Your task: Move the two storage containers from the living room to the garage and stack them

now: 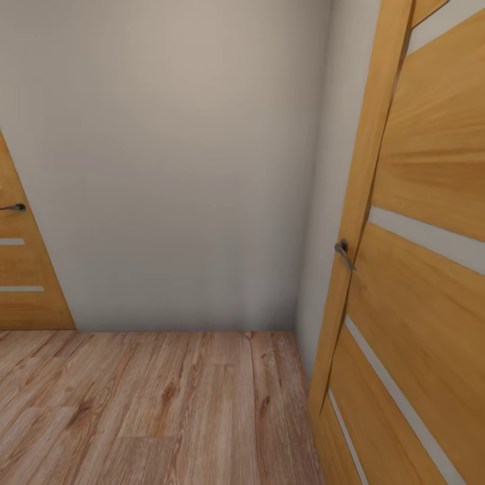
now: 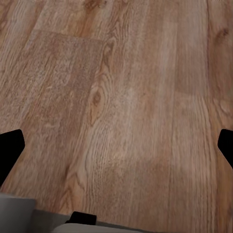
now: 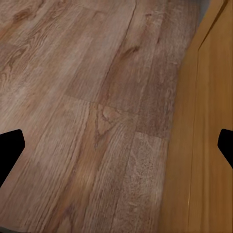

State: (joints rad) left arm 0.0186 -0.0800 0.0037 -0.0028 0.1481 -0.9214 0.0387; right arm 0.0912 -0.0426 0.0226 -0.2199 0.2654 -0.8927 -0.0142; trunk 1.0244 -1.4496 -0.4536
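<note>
Wood planks fill most of what we see: a light wood floor point(image 1: 155, 404) runs up to a plain beige wall point(image 1: 175, 168) straight ahead in the head view, and we are in a corner of a room with that kind of flooring, with no orange-red bin anywhere before us. On the right, close to us, a closed wooden door point(image 1: 417, 269) with pale inset strips stands at a slant to us, its grey handle point(image 1: 343, 253) on the face near the far edge. On the far left a second door point(image 1: 23, 269) of the same wood and strips sits in the wall, with a dark handle point(image 1: 13, 207) at its edge. Through the left wrist view we look down along the left gripper point(image 2: 116, 145) at bare planks; its two dark fingertips point(image 2: 9, 150) sit at opposite edges of the picture, spread wide apart with nothing between them. A grey part of the robot point(image 2: 17, 213) shows at the near corner of that view. Through the right wrist view the right gripper point(image 3: 116, 145) is likewise spread wide, its dark fingertips point(image 3: 9, 153) at the two edges, holding nothing. Beneath it lie the same planks, and the wooden door point(image 3: 206, 136) stands just beside it along one side.
</note>
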